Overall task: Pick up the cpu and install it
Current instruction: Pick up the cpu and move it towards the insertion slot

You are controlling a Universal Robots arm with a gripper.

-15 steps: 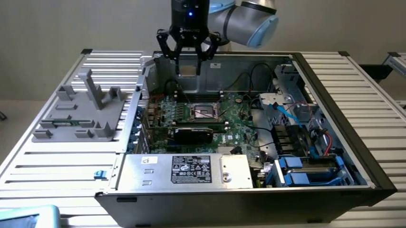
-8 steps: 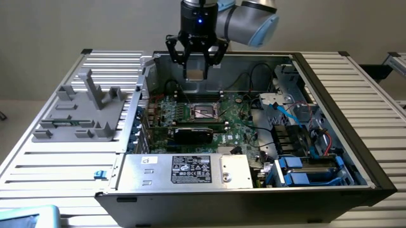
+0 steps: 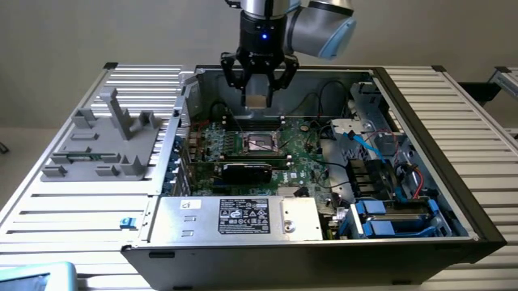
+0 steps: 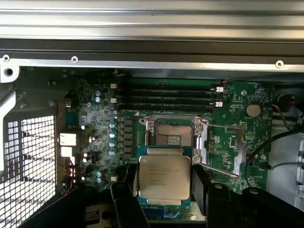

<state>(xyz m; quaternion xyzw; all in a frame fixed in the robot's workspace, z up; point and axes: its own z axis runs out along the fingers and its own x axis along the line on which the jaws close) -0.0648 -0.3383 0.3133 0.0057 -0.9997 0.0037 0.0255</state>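
Silver-beige cpu (image 4: 165, 176) sits flat between the gripper (image 4: 165, 192) fingers, which are clamped on two opposite edges. Its near edge is visible between the fingers. Lettering on the lid is too fine to read.

Exterior view: gripper (image 3: 258, 97) holds the cpu (image 3: 257, 100) in the air above the open socket (image 3: 261, 143), apart from it.

Open computer case (image 3: 429, 139) holds:
- green motherboard (image 3: 307, 163)
- metal power supply box (image 3: 174, 221) with a black label (image 3: 242, 217), print illegible
- blue drive caddies (image 3: 380, 221)

Grey fixture (image 3: 105, 142) stands on the slatted worktop (image 3: 453, 109), on the exterior view's left of the case.
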